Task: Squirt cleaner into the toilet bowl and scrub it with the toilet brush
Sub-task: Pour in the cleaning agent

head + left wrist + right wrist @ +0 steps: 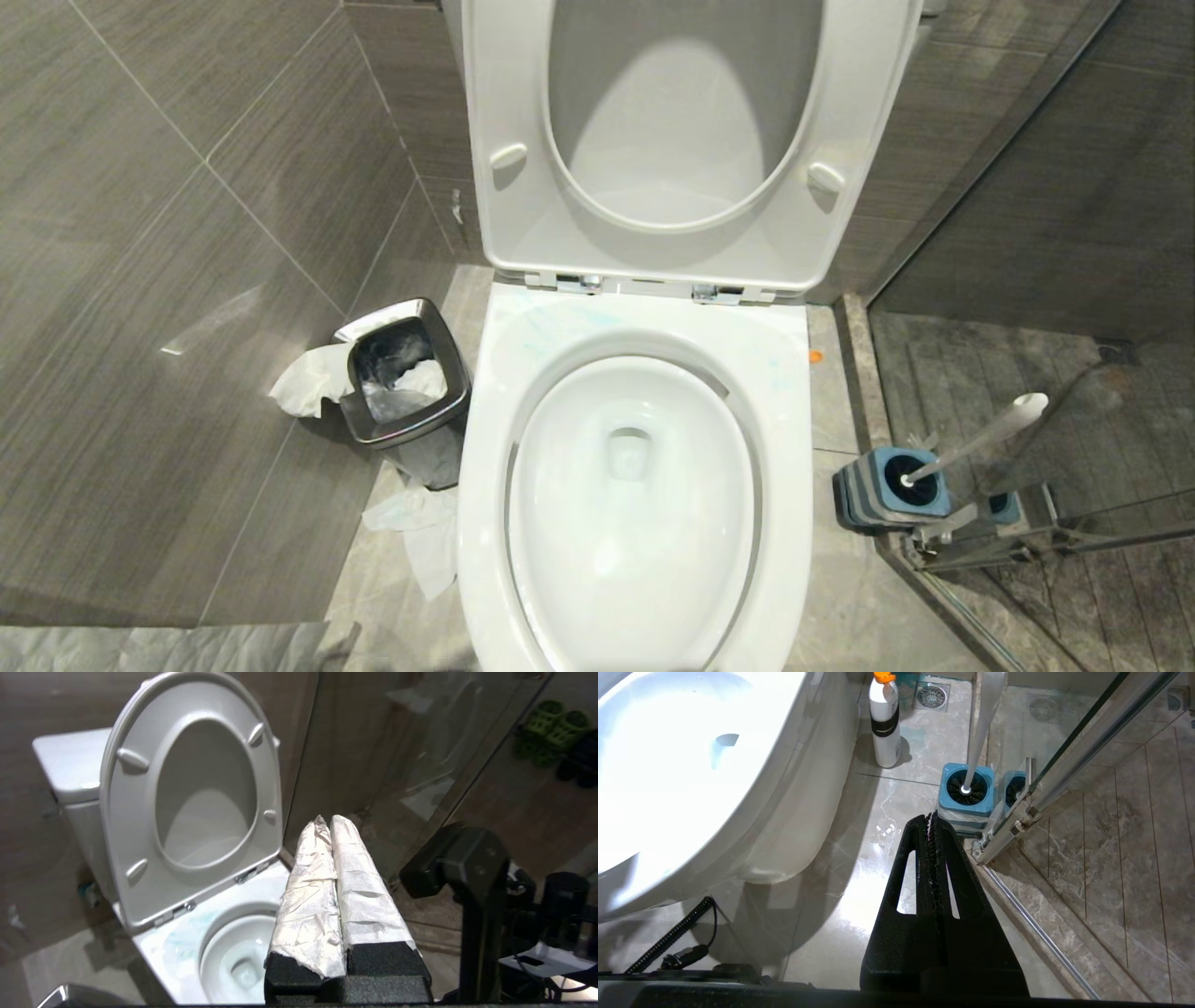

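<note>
Left claw: the left gripper (334, 821), its two fingers wrapped in white tape, is pressed closed with nothing between them; it hangs above the near side of the toilet, tips aimed toward the glass partition and the raised seat.
Right claw: the right gripper (933, 816), bare black toothed fingers, is likewise closed flat on itself and empty, low beside the toilet's flank and pointing at the brush holder.
Nearest task thing to the right claw: the toilet brush (983, 723), a long slim white plastic handle, stands in the squat square blue-topped holder (966, 788) just beyond the fingertips, on the floor against the metal door track.
Brush axis: judged from the head view, the handle (980, 439) leans up and away from the holder (892, 485), tilting toward the glass rather than toward the bowl.
Cleaner source: a white cylindrical bottle with a black band and an orange cap (885, 718) stands upright on the floor between the toilet's base and the holder, farther off than the brush.
Bowl: the glossy white ceramic toilet bowl (635, 504) lies open, seat and lid up; faint teal streaks of cleaner (560, 327) show on the rear rim, and none can be told inside the basin.
Nearer arm: the right one, in my judgement; bottle and brush both sit on its side.
Need: either claw must open before it can take anything.
</note>
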